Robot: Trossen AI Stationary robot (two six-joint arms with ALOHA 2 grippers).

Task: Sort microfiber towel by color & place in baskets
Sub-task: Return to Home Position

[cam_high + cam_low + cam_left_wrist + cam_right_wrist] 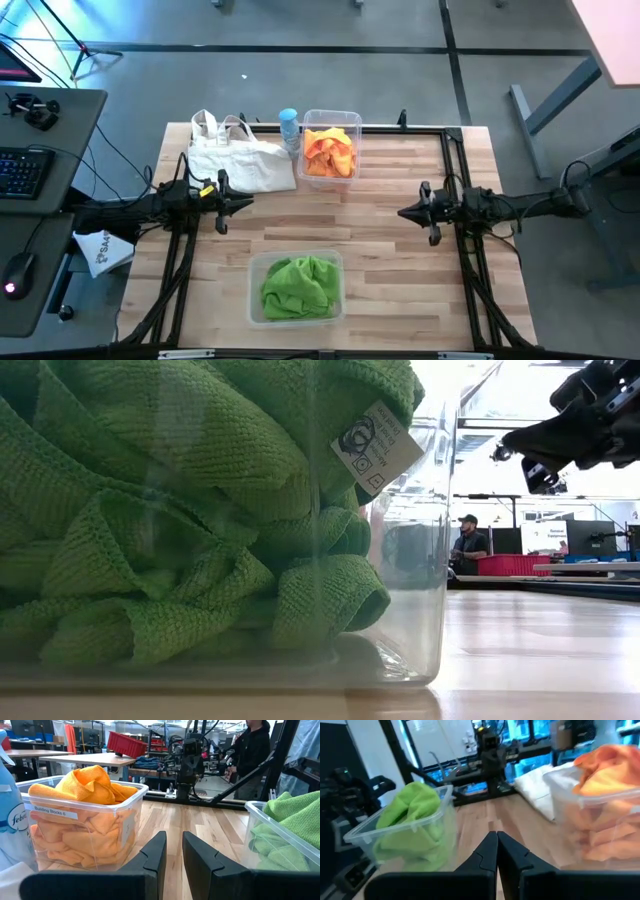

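Wooden bench (pixel 380 250), pale planks, black frame along its edges; workshop behind, one person (pixel 252 750) standing beyond the far side.

Item 1: green towels (pixel 297 285), heaped in the front basket (pixel 256 312). We note a white care tag (pixel 376 448) on one cloth, bearing symbols too small to read.

Item 2: orange towels (pixel 329 153), piled above the rim of the back basket (pixel 330 114). Its wall carries a strip label (pixel 52 812) reading "Building Blocks 6".

Handling, as we judge it: soft, light and floppy, with a grippy nap, not fragile. We would pinch a raised fold at the top of a heap; the rest would trail and drape. No cloth lies loose on the bench, so we rate the sort as done.

Item 3: left tool (pixel 237 205), over the bench's left side, empty, fingers a narrow gap apart.

Item 4: right tool (pixel 405 213), over the right side, empty, fingers pressed together.

Item 5: white tote bag (pixel 240 160), beside the back basket.

Item 6: spray bottle (pixel 289 128), between bag and basket, marked "Febreze", partly seen.
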